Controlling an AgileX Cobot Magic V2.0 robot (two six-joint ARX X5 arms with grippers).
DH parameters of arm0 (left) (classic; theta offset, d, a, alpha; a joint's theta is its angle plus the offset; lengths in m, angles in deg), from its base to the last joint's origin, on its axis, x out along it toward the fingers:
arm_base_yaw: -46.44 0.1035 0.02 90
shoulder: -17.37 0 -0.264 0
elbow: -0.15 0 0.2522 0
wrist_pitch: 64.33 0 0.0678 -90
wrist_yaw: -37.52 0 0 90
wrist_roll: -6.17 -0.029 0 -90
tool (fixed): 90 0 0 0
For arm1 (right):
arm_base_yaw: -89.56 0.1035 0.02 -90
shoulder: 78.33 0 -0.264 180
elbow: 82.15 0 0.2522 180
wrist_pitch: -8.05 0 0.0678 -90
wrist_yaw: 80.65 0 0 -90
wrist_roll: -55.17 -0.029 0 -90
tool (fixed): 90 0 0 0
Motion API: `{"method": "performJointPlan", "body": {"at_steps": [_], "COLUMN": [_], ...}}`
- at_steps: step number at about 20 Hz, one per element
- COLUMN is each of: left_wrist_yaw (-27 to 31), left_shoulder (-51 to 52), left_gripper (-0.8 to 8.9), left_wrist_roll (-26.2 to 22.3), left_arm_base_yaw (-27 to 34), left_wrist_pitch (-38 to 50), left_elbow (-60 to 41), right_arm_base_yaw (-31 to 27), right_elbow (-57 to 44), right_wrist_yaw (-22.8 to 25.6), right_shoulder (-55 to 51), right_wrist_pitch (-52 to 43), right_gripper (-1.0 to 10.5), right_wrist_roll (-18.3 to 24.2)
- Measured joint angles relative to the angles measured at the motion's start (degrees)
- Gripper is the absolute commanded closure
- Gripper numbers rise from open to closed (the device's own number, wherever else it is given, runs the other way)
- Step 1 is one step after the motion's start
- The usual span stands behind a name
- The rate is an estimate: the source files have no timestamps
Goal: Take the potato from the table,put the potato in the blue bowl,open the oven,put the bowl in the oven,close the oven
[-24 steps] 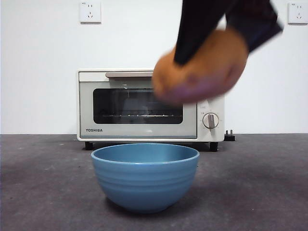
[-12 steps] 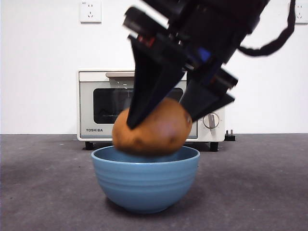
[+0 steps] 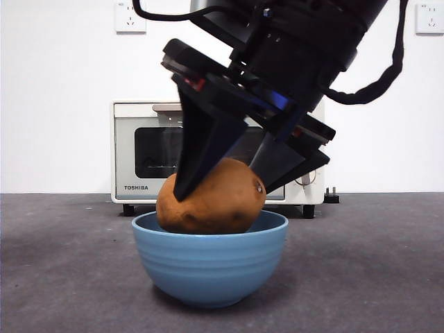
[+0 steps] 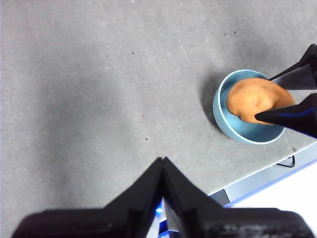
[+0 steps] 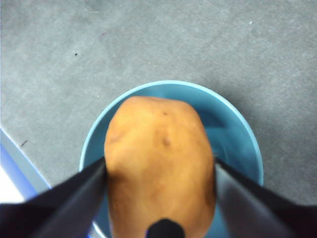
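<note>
Potato (image 5: 159, 166) is being let go by right pincer (image 5: 159, 171), partly inside blue bowl (image 3: 209, 262) mouth, directly below the jaws. Left pincer (image 4: 162, 163) is held together, well apart.

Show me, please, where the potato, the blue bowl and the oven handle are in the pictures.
potato (image 5: 161, 163): right wrist view, middle of its orange-brown skin.
blue bowl (image 3: 208, 267): front view, ridged outer wall below the rim.
oven handle (image 3: 166, 107): front view, visible left end of the beige bar.
</note>
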Motion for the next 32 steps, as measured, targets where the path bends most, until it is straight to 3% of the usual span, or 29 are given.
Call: {"method": "performJointPlan", "body": {"at_steps": [7,10,13,16,19,21,24,32], "left_wrist_yaw": [0.0,0.0,-0.5,-6.1,-10.0,-10.2,-12.3,-14.7], "left_shoulder": [0.0,-0.4,-3.0,-9.0,-18.4,-25.5,-36.6,-57.2], "left_gripper": [8.19,8.19,8.19,8.19,8.19,8.19,8.19,8.19], "left_wrist_roll": [0.0,0.0,0.0,0.3,0.8,1.1,1.1,1.1], "left_arm_base_yaw": [0.0,0.0,0.0,0.0,0.0,0.0,0.0,-3.5], "left_wrist_pitch": [1.3,3.1,8.8,18.3,26.4,28.1,28.3,27.2], "left_elbow": [0.0,0.0,0.0,0.2,1.9,6.1,15.9,41.0], "right_arm_base_yaw": [0.0,0.0,0.0,0.0,0.0,0.0,0.0,0.0], "right_elbow": [0.1,3.3,10.2,14.9,15.5,15.5,15.5,15.5], "right_wrist_yaw": [-0.5,-0.9,-0.9,0.0,7.0,12.5,16.4,27.9], "right_shoulder": [0.0,-0.3,-2.1,-6.0,-12.1,-16.3,-22.8,-36.5], "right_wrist_pitch": [0.2,4.6,13.3,19.0,23.3,27.1,30.8,45.4], "right_gripper": [3.8,3.8,3.8,4.4,6.4,7.5,9.2,9.6], "right_wrist_roll": [-0.2,-0.2,0.3,0.9,0.8,0.2,-1.3,-8.9]}}
